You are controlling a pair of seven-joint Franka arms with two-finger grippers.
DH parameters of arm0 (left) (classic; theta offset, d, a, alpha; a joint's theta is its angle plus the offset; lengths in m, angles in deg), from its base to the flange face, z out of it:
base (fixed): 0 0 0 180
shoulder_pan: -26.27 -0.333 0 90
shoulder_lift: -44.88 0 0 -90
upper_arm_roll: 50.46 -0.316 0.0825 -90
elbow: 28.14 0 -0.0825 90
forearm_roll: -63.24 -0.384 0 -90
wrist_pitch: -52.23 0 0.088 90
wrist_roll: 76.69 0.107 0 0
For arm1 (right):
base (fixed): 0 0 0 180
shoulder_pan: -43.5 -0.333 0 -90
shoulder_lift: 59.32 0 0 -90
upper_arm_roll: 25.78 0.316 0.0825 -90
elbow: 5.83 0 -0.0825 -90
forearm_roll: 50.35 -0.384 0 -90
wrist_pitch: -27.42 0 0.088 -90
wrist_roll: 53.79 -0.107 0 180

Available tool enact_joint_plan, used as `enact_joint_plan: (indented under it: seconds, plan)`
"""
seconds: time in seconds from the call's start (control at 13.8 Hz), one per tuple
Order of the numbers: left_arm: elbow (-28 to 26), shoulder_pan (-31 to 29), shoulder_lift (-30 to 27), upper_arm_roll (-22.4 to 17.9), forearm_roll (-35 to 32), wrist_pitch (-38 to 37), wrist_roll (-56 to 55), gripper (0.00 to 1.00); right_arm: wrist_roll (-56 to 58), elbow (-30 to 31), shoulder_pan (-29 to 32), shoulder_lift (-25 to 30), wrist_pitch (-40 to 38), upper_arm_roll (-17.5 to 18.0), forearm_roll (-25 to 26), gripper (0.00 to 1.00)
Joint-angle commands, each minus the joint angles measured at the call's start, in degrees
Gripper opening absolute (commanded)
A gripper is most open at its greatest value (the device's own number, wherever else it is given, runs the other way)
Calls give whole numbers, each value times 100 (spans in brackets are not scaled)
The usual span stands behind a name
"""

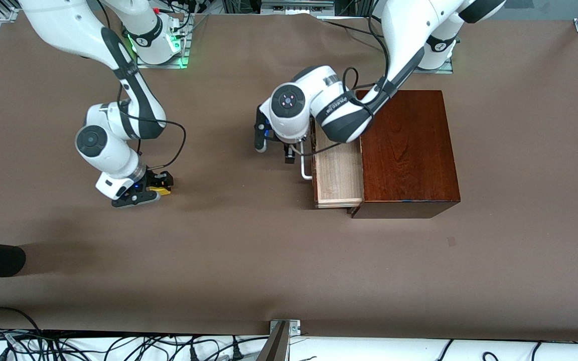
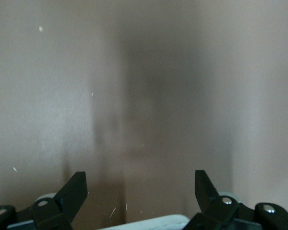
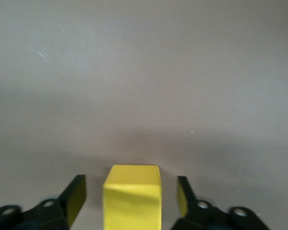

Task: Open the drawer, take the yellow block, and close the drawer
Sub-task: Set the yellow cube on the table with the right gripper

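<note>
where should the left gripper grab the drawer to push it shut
Best at the white bar handle on the drawer front, near its middle, coming from the right arm's end of the table. The bar stands off the front, leaving a gap for a finger, and the drawer slides straight that way. The left gripper is open and already at the handle.

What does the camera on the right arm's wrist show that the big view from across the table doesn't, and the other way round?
Only the right wrist view shows gaps on both sides of the yellow block between the open fingers of the right hand. Only the front view shows the drawer pulled open from its wooden box, with the left hand at its white handle. Both show the block on the brown table at the right hand.
</note>
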Motion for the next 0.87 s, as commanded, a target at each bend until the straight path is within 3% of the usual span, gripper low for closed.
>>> enact_joint_plan:
  seconds: [0.0,0.43,0.8]
  plan:
    - [-73,-43,-76,-128,-149,-392,136,100,29,-416,76,684,-1092,94,-71,100]
    - [6,-227,-270,-190,-404,-1377,136,100,73,-2236,68,1554,-4098,42,-62,100]
    - [15,-517,-340,-190,-404,-1844,101,100,82,-2940,76,1811,-4998,15,-62,100]
